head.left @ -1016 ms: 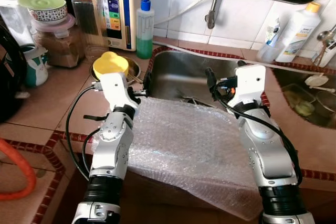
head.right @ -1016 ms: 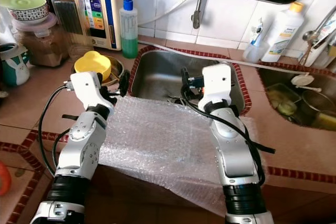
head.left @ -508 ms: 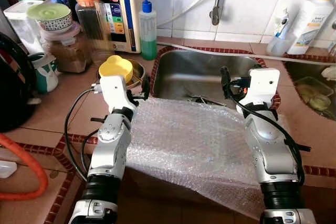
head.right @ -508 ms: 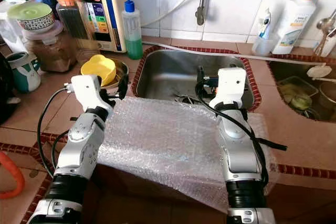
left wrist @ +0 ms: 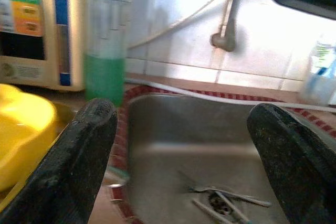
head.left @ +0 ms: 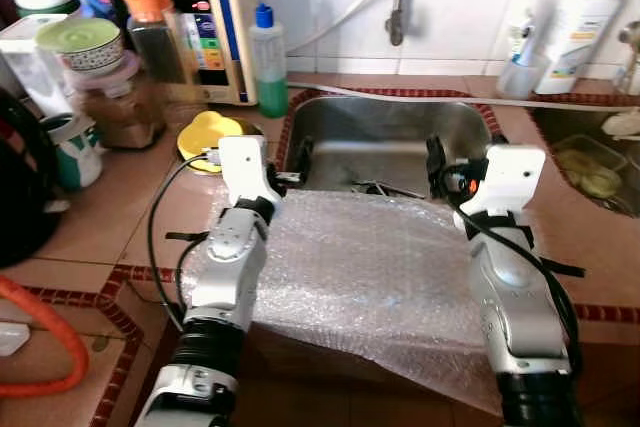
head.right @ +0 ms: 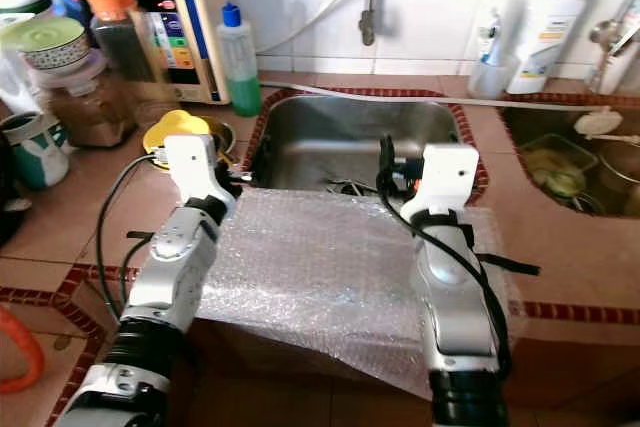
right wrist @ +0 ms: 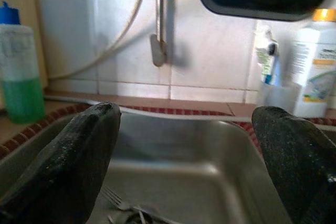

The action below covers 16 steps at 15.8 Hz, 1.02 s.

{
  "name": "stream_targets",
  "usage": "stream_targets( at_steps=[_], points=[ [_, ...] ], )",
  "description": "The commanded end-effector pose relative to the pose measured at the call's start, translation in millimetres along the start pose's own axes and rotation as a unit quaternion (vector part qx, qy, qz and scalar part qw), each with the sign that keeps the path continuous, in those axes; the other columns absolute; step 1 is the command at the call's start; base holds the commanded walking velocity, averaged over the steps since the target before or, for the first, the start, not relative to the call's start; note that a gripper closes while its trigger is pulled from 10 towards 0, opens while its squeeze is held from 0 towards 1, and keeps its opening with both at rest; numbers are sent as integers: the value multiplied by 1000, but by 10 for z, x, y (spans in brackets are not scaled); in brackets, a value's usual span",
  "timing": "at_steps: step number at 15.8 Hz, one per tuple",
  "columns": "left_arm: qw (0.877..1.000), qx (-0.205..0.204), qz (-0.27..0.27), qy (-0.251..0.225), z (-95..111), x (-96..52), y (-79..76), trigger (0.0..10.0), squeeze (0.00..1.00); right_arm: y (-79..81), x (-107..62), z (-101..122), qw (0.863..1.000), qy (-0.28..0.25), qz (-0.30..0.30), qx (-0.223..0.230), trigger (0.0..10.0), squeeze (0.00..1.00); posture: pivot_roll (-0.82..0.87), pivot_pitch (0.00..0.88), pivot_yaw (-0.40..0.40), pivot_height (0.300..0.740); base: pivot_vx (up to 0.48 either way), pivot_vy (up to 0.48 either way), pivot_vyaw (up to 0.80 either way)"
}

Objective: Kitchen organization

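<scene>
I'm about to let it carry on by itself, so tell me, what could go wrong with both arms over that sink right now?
1. The bubble wrap overhangs the counter edge under both arms; a forearm could drag it off.
2. The left pincer, open, sits close beside the yellow bowl; a sideways move might knock it.
3. Cutlery lies around the drain of the sink, just ahead of the open right pincer; reaching in could snag or scatter it.
</scene>
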<state>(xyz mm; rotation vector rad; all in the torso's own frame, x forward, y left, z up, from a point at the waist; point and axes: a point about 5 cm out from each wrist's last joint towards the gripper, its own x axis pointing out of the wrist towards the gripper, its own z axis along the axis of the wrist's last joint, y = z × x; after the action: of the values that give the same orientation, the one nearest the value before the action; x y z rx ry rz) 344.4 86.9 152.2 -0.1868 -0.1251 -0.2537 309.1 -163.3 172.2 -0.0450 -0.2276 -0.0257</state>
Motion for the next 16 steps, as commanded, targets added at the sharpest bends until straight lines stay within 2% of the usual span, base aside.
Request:
stream_targets(
  at_steps=[1, 4, 6, 8, 9, 10, 12, 16],
  points=[
    [1000, 3, -7, 2, -14, -11, -22, 10000, 0, -43, -12, 82, 1000, -9, -10, -3, 10000, 0, -135, 31, 76, 740, 0, 0, 0],
    [1000, 14, -6, 6, -48, -61, 47, 10000, 0, 3, -1, 103, 1000, -5, -6, -10, 10000, 0, -132, 10, 61, 740, 0, 0, -800],
    [1000, 27, 12, -1, -36, -60, 116, 10000, 0, 78, 12, 90, 1000, -8, 12, -1, 10000, 0, -93, 0, 38, 740, 0, 0, -800],
    [998, 15, 60, -22, 83, -44, 167, 10000, 0, 155, 64, 92, 999, -8, 42, 3, 10000, 0, -58, 0, 33, 740, 0, 0, 0],
    [997, 18, 62, -33, 102, -64, 181, 10000, 0, 214, 88, 104, 998, -13, 60, -4, 10000, 0, -58, 0, 27, 740, 0, 0, 0],
    [997, 36, 68, -25, 49, -96, 226, 10000, 0, 232, 114, 105, 998, -10, 57, 3, 10000, 0, -35, 0, 5, 740, 0, 0, 0],
    [994, 44, 96, -17, 15, -136, 378, 10000, 0, 317, 131, 124, 997, -9, 79, 14, 10000, 0, -27, 0, -1, 740, 0, 0, 0],
    [993, 84, 74, 25, -120, -66, 466, 10000, 0, 390, 118, 120, 995, -8, 93, 27, 10000, 0, -42, 0, 9, 740, 0, 0, 0]
  ],
)
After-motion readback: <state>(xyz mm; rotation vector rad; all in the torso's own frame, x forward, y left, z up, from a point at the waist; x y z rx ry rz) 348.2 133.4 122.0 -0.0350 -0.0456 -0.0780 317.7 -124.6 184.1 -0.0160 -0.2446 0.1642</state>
